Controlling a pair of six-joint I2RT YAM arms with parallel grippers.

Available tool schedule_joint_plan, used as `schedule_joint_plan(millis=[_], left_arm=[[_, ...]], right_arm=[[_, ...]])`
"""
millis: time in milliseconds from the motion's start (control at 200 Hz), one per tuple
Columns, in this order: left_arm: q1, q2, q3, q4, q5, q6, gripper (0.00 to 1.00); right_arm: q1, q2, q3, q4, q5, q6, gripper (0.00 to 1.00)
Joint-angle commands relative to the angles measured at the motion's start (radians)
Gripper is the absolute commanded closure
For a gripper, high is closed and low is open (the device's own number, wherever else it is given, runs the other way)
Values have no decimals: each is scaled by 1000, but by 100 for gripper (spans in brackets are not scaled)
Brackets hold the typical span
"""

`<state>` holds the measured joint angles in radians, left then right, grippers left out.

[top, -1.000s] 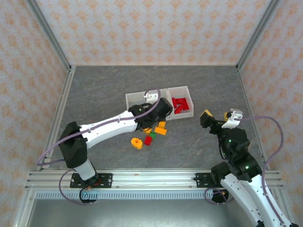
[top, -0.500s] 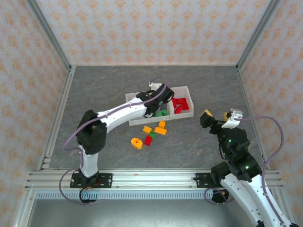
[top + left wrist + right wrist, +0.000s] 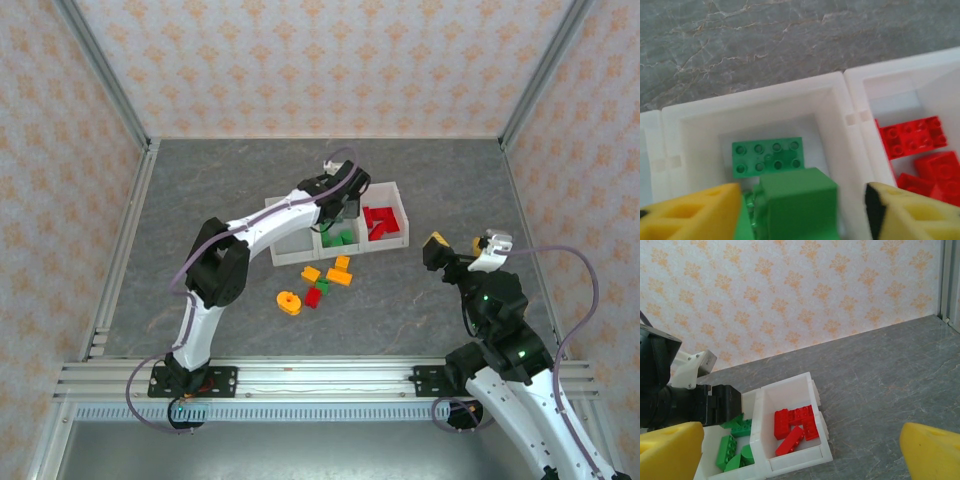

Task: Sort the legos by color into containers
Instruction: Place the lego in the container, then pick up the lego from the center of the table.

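A green brick [image 3: 797,197] hangs between the left tool's [image 3: 801,210] pads, which stand wider than it and touch neither side. It is over the middle bin [image 3: 700,115], which already holds green legos [image 3: 768,156]. At 3 o'clock of it the right bin [image 3: 403,212] holds reds [image 3: 378,222].

At 6 o'clock of the bins, loose legos [image 3: 340,274] lie on the surface [image 3: 220,180]: several orange, the round one [image 3: 288,301] among them, plus one red and one green.

By my judgement, sorting is about half done, with orange seemingly not begun. The right tool [image 3: 800,450] hangs wide and empty at 4 o'clock.
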<state>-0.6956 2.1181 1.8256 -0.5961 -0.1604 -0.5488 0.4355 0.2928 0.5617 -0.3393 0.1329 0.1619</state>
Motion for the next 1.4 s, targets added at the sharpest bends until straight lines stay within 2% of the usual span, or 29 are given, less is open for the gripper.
schedule_joint_plan(millis=[0, 260, 415, 586, 706, 1116, 1266, 1392], left_arm=[[-4, -17, 26, -39, -21, 25, 21], [-13, -157, -131, 27, -25, 39, 1], [-51, -247, -249, 55, -10, 39, 1], [-161, -267, -304, 29, -51, 42, 1], [-208, -252, -332, 47, -23, 75, 3], [-209, -104, -312, -2, 36, 84, 19], [-206, -56, -285, -24, 28, 85, 22], [-201, -23, -264, -35, 27, 79, 27]], right_arm=[[-2, 3, -6, 19, -9, 9, 0], [-1, 14, -6, 18, -10, 12, 0], [-1, 14, -6, 18, -8, 13, 0], [-1, 17, -8, 19, -7, 14, 0], [-1, 21, -8, 17, -10, 13, 0], [-1, 20, -6, 16, -7, 15, 0], [-1, 21, -6, 17, -6, 15, 0], [-1, 21, -6, 17, -3, 17, 0]])
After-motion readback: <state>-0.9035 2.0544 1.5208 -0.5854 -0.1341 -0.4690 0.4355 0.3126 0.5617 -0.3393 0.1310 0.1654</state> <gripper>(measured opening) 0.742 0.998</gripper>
